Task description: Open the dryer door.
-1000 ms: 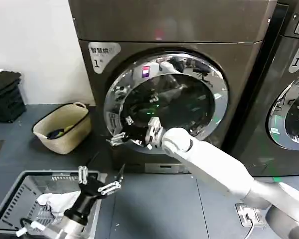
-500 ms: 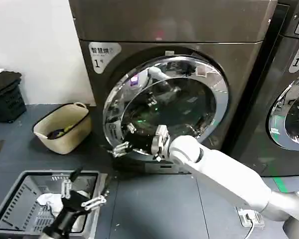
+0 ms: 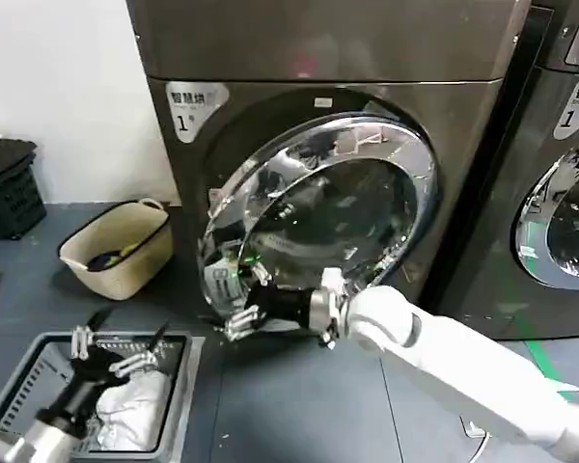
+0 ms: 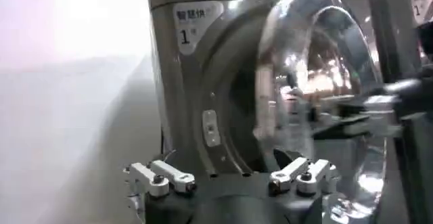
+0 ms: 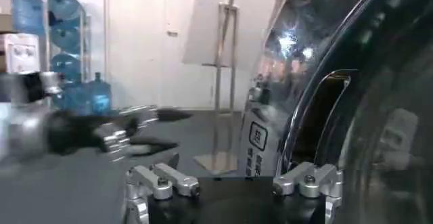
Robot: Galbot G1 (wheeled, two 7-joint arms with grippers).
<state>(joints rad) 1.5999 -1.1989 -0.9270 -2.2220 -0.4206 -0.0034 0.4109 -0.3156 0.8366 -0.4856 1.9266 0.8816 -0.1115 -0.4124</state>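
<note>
Head view: the door [image 3: 318,207] is seen swung partly out from the dryer [image 3: 270,58], its chrome ring tilted and its free edge standing clear of the front panel on the side of the "1" label [image 3: 188,108]. The right gripper [image 3: 243,313] is placed at the lower part of that free edge, just in front of the ring, with the white forearm trailing back behind it. This placement is judged to give leverage far from the hinge, which lies on the far side of the door from the gripper. In the right wrist view the right gripper [image 5: 233,178] is seen with its fingers spread wide, and nothing is held between them; the door rim [image 5: 318,90] runs just beside one finger. The contact is therefore judged to be a hook or a push on the rim rather than a clamp.

The left gripper [image 3: 116,359] is held low over the grey crate [image 3: 19,386], well apart from the door and to the outside of its swing, presumably so that the path is kept free. Its fingers [image 4: 159,176] are likewise spread wide and empty, with the dryer front facing it. Beyond the left gripper, a beige basket [image 3: 116,249] stands beside the dryer.

The task is judged to be partly done: the latch is released, and further swing is required.
</note>
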